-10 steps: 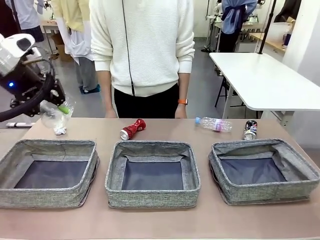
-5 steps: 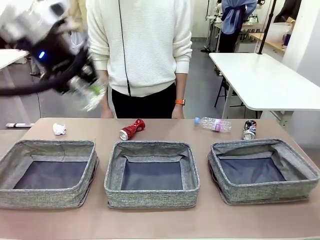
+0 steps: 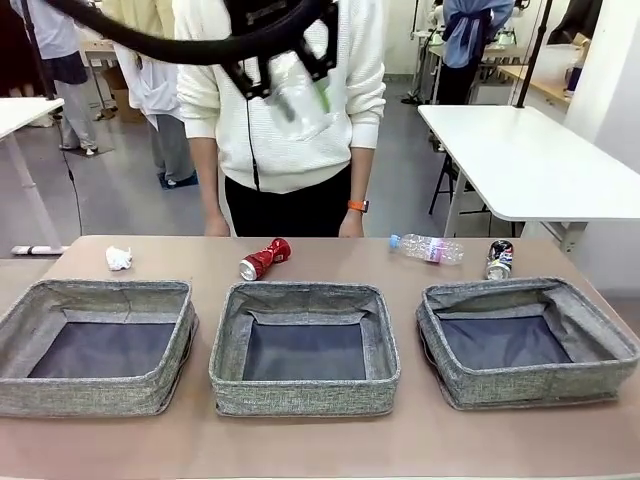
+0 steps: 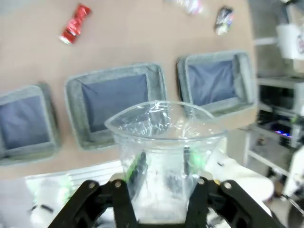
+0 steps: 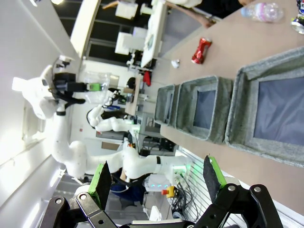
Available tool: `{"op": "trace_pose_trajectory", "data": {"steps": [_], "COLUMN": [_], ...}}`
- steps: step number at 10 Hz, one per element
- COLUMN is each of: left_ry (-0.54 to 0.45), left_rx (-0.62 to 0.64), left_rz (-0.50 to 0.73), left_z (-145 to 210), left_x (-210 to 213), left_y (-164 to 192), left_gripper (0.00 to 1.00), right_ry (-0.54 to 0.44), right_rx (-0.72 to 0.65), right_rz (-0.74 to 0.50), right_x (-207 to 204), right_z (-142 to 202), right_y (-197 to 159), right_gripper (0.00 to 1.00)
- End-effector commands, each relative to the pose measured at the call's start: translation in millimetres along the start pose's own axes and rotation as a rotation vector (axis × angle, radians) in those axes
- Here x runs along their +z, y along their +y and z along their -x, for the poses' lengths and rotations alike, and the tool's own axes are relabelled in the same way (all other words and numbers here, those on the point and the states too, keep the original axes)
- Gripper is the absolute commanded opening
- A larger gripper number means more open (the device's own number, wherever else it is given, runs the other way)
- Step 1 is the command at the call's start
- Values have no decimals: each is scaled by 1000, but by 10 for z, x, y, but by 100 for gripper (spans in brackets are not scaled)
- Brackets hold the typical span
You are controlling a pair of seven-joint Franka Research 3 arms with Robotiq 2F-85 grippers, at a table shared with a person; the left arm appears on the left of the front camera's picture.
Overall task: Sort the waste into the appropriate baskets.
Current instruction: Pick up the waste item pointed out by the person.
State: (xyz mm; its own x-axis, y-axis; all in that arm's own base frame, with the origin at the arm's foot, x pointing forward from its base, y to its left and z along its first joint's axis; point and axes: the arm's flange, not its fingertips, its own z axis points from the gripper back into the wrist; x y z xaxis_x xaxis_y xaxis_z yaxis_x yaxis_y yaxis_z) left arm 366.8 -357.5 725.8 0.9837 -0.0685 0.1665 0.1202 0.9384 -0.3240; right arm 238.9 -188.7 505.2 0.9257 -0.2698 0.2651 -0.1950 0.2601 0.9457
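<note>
My left gripper (image 3: 292,75) hangs high above the table's middle, in front of the person's chest, shut on a clear plastic cup (image 3: 300,100). In the left wrist view the cup (image 4: 166,147) sits between the fingers, mouth toward the middle basket (image 4: 160,88) far below. Three grey woven baskets stand in a row: left (image 3: 100,290), middle (image 3: 305,292), right (image 3: 500,292), all bare inside. Behind them lie a white paper wad (image 3: 119,258), a red soda can (image 3: 265,258), a clear bottle (image 3: 428,248) and a dark crushed can (image 3: 500,259). My right gripper (image 5: 156,178) is open, holding nothing, off the table's near side.
A person in a white sweater (image 3: 290,110) stands at the far edge, hands low behind the table. A white side table (image 3: 530,160) is at the back right. The foot of another white table shows at the far left.
My left arm has swung up and to the right with the cup, from above the paper wad at the far left to high over the middle. The litter on the table has not moved.
</note>
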Motion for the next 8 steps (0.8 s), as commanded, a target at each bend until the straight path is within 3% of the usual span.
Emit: {"op": "trace_pose_trajectory", "data": {"steps": [1, 2, 3, 8], "left_ry": [-4, -17, 0, 0], "left_rx": [41, 81, 17, 17], "left_rz": [-70, -81, -22, -22], "left_z": [-138, -179, -82, -82], "left_x": [195, 180, 57, 57], "left_y": [-357, -427, -136, -136], "left_gripper": [41, 41, 41, 41], "right_ry": [0, 0, 0, 0], "right_rx": [25, 25, 25, 25], "right_rz": [-9, -9, -9, -9], "right_x": [6, 6, 6, 6], "right_z": [-10, -10, -10, -10], "right_y": [4, 4, 4, 4], "right_gripper": [100, 100, 100, 100]}}
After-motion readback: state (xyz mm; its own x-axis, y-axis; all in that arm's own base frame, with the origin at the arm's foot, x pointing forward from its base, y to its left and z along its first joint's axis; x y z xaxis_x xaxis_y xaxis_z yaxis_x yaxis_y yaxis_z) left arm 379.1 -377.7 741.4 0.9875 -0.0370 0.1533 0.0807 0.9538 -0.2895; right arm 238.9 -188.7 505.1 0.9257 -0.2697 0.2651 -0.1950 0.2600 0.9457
